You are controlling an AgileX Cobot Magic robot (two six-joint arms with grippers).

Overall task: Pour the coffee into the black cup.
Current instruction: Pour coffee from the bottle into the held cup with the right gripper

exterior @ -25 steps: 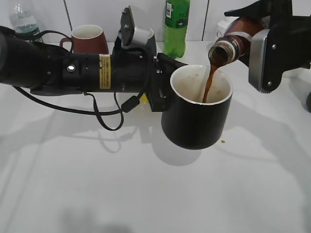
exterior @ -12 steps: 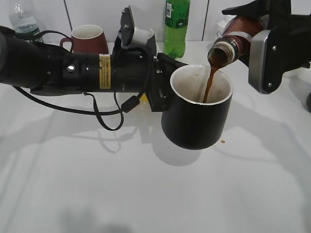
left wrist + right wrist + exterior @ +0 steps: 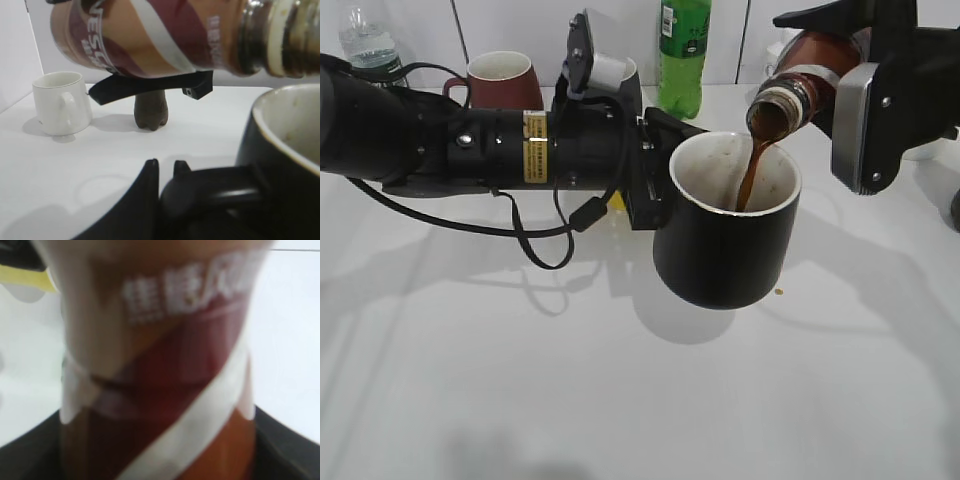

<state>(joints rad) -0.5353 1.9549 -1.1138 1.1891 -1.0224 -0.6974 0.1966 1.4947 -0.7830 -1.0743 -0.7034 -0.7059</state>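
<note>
My left gripper [image 3: 650,175] is shut on the handle of the black cup [image 3: 725,245] and holds it above the table; the handle [image 3: 220,192] shows between the jaws in the left wrist view. My right gripper [image 3: 865,95] is shut on the coffee bottle [image 3: 805,85], tilted mouth-down over the cup. A brown stream of coffee [image 3: 752,170] runs from the mouth into the cup's white inside. The bottle's brown-and-white label fills the right wrist view [image 3: 160,370] and crosses the top of the left wrist view [image 3: 150,35].
A maroon mug [image 3: 500,82] stands at the back left, a tall green soda bottle [image 3: 682,55] at the back centre, a clear bottle [image 3: 368,40] at the far left. A white mug [image 3: 62,102] and a dark bottle base [image 3: 151,111] stand beyond. A brown drop [image 3: 779,292] lies on the table.
The coffee keeps pouring. The bottle has tipped slightly further and risen a little; the cup and left arm have barely moved.
</note>
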